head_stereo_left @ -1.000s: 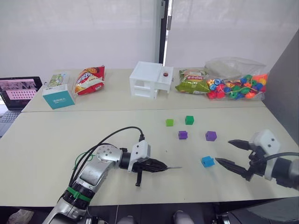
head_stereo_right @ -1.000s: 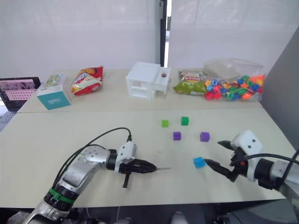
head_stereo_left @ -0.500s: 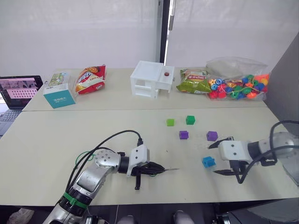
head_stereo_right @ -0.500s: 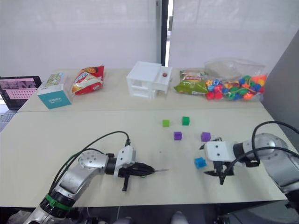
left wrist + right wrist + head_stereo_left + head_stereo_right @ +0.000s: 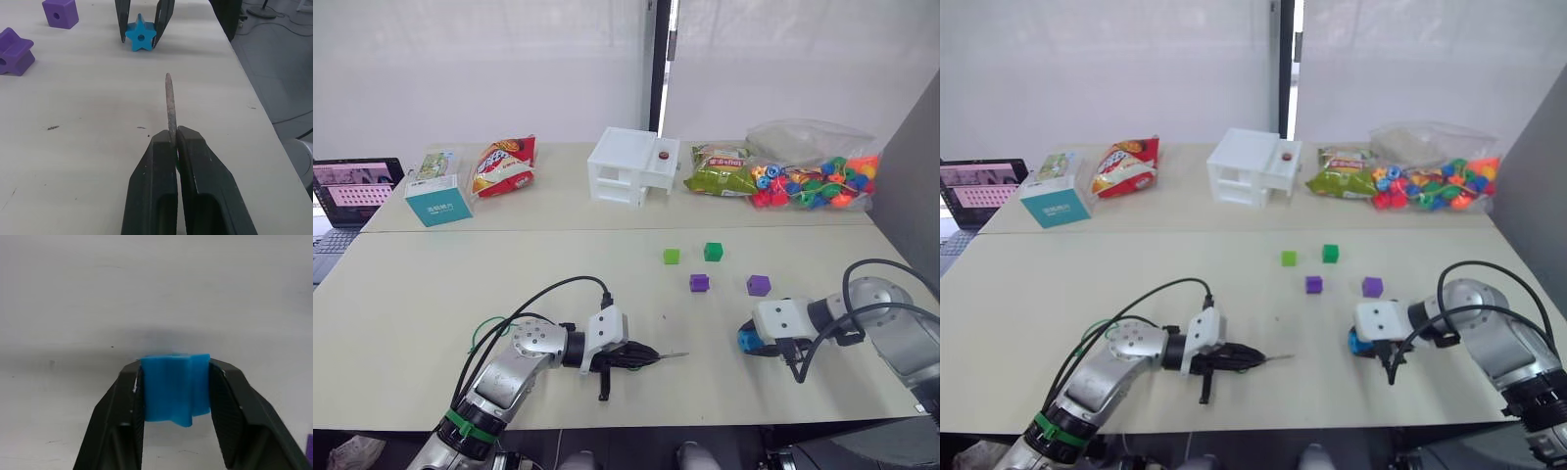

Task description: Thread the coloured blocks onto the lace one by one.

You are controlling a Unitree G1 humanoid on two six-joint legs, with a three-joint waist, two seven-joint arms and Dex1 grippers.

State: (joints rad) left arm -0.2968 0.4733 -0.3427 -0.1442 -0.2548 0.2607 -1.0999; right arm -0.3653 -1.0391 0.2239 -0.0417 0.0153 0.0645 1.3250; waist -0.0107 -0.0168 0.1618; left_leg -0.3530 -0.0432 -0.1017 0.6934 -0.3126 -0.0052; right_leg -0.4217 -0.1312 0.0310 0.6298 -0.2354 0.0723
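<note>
White walls back a pale, smooth bench (image 5: 431, 284) that carries, along its far side, a white plastic drawer box (image 5: 631, 166), a clear bag of rounded coloured beads (image 5: 813, 171), a teal carton (image 5: 437, 201) and a red snack bag (image 5: 501, 166). Nearer the front, the left gripper (image 5: 646, 356) is closed on the stiff dark tip of the thin green lace (image 5: 169, 105), which points toward the right arm. The right gripper (image 5: 176, 389) lies at the bench's right front, its fingers (image 5: 120, 404) clamped on either side of the bright blue star-shaped plastic block (image 5: 177, 387). Behind it rest two purple blocks (image 5: 699, 283), then a light green block (image 5: 672, 257) and a dark green block (image 5: 712, 252).
</note>
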